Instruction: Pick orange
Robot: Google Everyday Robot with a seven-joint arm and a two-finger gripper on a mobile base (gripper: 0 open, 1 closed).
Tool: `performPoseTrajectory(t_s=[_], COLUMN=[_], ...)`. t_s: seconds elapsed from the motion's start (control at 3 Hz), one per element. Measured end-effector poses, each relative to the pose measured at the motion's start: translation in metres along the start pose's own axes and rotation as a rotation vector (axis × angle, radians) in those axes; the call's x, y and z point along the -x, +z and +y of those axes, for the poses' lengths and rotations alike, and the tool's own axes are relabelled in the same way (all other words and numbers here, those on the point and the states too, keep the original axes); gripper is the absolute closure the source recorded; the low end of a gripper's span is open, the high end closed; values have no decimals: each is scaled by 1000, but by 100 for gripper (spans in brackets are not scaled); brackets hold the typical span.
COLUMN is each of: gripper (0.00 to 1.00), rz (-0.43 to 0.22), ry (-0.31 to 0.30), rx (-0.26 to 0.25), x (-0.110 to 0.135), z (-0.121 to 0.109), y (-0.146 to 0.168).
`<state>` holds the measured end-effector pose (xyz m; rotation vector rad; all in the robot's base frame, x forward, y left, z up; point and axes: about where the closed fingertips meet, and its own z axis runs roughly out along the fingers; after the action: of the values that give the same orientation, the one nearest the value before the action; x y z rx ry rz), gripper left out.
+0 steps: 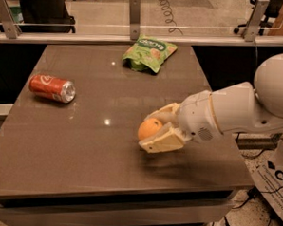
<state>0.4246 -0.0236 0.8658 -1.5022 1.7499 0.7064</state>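
Camera view: the jaws are clenched on the orange [149,128], one cream finger [161,140] under it and the other over its far side. The gripper [150,132] hangs over the front right part of the table [81,178], the orange seemingly just off the surface with a shadow beneath. The white arm [236,113] reaches in across the table's right edge. A red soda can [52,88] lies on its side at the table's left. A green snack bag [149,52] lies near the table's far edge.

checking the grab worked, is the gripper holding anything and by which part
The gripper holds the orange, jaws shut on opposite sides of it, over the right front of the table.
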Motion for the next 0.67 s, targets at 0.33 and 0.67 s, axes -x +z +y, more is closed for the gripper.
performPoseTrajectory(t_s=[0.33,0.67], gripper=[100,100], rz=[-44,-86], ry=[17,91], rx=[-30,-21], x=[23,33], z=[-35,-54], y=[-15,-24])
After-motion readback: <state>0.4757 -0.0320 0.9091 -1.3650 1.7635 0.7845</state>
